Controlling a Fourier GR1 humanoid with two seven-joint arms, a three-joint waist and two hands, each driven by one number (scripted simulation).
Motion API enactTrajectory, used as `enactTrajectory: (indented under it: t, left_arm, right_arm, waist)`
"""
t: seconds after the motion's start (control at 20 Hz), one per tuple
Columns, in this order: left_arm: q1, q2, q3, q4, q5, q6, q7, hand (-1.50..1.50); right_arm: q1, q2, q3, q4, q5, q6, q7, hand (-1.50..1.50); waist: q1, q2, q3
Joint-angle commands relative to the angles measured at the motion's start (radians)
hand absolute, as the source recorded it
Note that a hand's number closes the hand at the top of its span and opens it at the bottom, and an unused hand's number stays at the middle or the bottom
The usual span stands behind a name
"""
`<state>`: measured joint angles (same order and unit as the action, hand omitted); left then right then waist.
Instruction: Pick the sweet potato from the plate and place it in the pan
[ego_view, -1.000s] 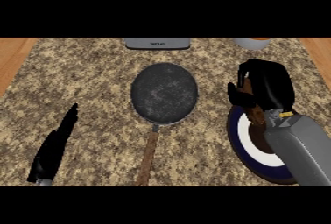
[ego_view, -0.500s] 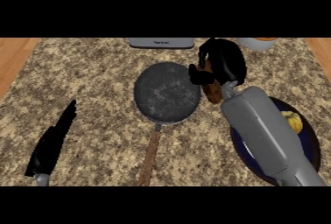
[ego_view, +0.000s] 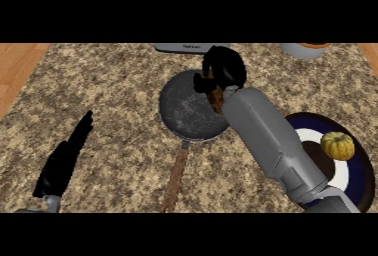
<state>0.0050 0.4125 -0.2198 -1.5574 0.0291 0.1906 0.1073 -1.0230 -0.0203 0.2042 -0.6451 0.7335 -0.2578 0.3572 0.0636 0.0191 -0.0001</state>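
Currently, status by component:

Right hand (ego_view: 224, 67): curled over the far rim of the pan, fingers closed round a brown elongated item — judged to be the sweet potato (ego_view: 215, 97), which hangs below the fingers above the pan's surface.
Sweet potato: held, not yet released; its lower end appears close to the pan's floor, but contact cannot be confirmed.
Right forearm (ego_view: 269, 140): crosses from the plate side toward the pan, which explains why it covers the pan's right edge.
Pan (ego_view: 184, 110): dark, round, centred on the counter; its wooden handle (ego_view: 176, 177) points toward the robot, leaving the far side open for approach.
Plate (ego_view: 357, 170): dark blue rim, at the right — a yellow squash-like item (ego_view: 337, 145) lies on it.
Left hand (ego_view: 63, 160): resting at the lower left, fingers straight, holding nothing.
Next step, as judged: release over the pan.
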Motion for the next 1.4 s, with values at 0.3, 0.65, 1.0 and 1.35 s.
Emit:
enactTrajectory:
  t: [0.3, 0.65, 1.0, 1.35]
  left_arm:
    - [-0.047, -0.023, -0.029, -0.003, -0.025, -0.013, 0.02, 0.0]
    - [-0.067, -0.032, -0.032, 0.028, -0.03, -0.028, 0.012, 0.0]
    - [-0.065, -0.01, -0.006, 0.02, -0.025, -0.038, 0.02, 0.0]
    - [-0.012, -0.024, 0.004, 0.015, -0.03, -0.016, 0.011, 0.0]
  right_arm:
    - [-0.016, 0.02, -0.098, 0.235, -0.263, 0.051, -0.085, 1.5]
    - [-0.026, 0.02, -0.153, 0.273, -0.453, -0.027, -0.199, -1.5]
    - [-0.046, 0.02, -0.241, 0.247, -0.562, -0.253, -0.377, -1.5]
    - [-0.024, 0.008, -0.378, 0.289, -0.656, -0.414, -0.462, -1.5]
  waist:
    - [0.058, 0.02, 0.003]
    - [0.08, 0.022, 0.003]
    - [0.047, 0.011, 0.002]
    - [0.002, 0.003, 0.002]
